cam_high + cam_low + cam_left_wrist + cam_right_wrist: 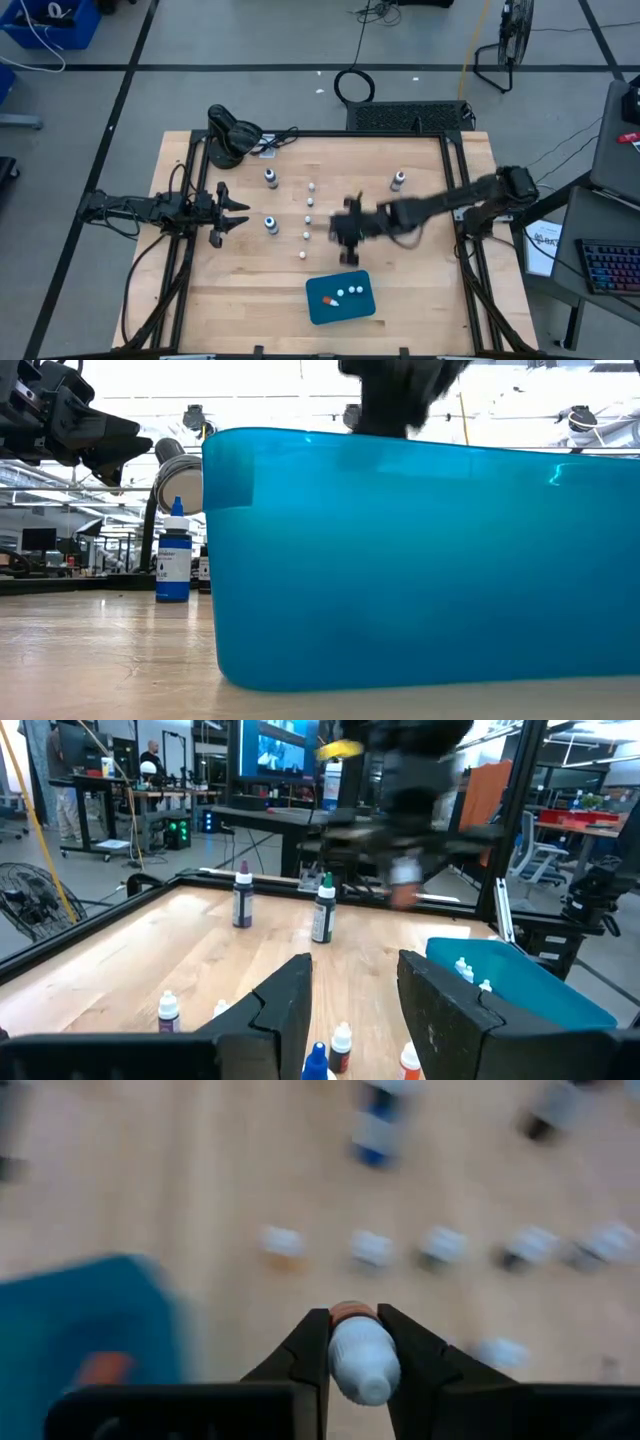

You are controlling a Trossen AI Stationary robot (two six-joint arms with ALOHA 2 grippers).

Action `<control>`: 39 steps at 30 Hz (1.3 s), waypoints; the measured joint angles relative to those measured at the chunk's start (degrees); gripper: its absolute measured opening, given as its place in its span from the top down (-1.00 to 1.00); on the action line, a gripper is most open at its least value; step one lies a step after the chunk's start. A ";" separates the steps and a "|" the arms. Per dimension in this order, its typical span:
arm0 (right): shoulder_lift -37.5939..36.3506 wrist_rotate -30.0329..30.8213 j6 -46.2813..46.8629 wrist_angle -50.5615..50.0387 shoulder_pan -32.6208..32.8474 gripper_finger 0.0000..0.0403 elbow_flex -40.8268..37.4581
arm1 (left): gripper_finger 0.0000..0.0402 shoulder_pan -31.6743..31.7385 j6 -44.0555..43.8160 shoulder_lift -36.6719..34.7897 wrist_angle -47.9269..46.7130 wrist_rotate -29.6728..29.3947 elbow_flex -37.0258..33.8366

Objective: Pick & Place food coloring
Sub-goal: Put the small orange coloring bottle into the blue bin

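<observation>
The food coloring is spread over the wooden table. Four larger bottles (271,178), (399,180), (270,224) stand upright, and a row of tiny whitish dropper bottles (308,219) runs down the middle. Several more lie in the teal tray (318,312) near the front edge. My right gripper (348,240) is blurred above the table's middle, just beyond the tray, and is shut on one tiny dropper bottle (362,1355). At the table's left edge my left gripper (355,1010) points level and stands open with nothing between its fingers. My right gripper pinches the tiny dropper bottle between its two fingers, one on each side of the white body (350,1360). The bottle's orange end (352,1312) shows at the fingertips. The fingers slant down toward the table, and the bottle is lifted clear of it.
In the low view the teal tray's near wall (400,560) fills most of the picture, and a blue bottle (173,560) stands to its left. A black frame rail (330,135) borders the table. Bare wood lies left and right of the tray.
</observation>
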 joint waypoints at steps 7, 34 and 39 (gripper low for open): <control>10.36 3.09 2.81 -10.28 10.63 0.75 20.56 | 0.24 -0.01 0.00 0.00 0.00 0.00 0.01; 41.03 -6.47 3.24 -36.43 10.59 0.75 47.52 | 0.24 0.01 0.00 0.00 0.02 0.02 0.01; 41.10 -6.56 2.96 -35.12 10.46 0.75 43.89 | 0.24 0.01 0.00 0.00 0.02 0.00 0.01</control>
